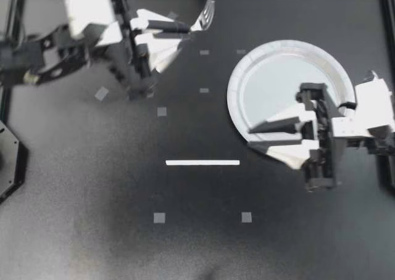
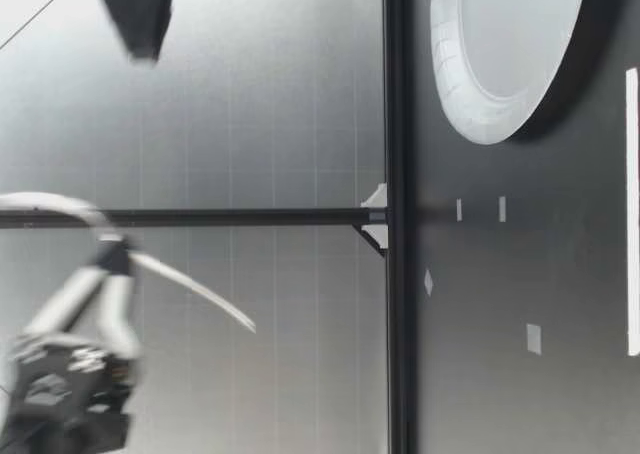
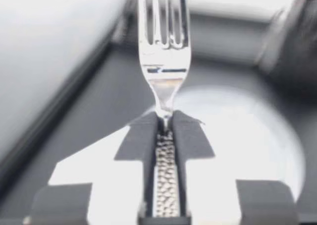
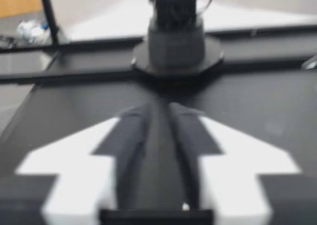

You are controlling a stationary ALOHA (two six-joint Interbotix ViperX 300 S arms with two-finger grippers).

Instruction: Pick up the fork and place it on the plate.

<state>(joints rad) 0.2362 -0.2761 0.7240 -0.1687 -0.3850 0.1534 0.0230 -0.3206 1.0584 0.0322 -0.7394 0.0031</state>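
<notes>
Silver fork (image 1: 207, 12) gripped by left claw (image 1: 187, 31) | right claw (image 1: 250, 138) parted over plate (image 1: 232, 86) rim

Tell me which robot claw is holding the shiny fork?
My left gripper: it pinches the silver metal fork by the handle. My right gripper hangs over the white round plate, holding nothing.

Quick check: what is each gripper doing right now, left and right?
Left gripper: shut on the fork, held above the table.
Right gripper: slightly open, empty, at the plate rim.
</notes>
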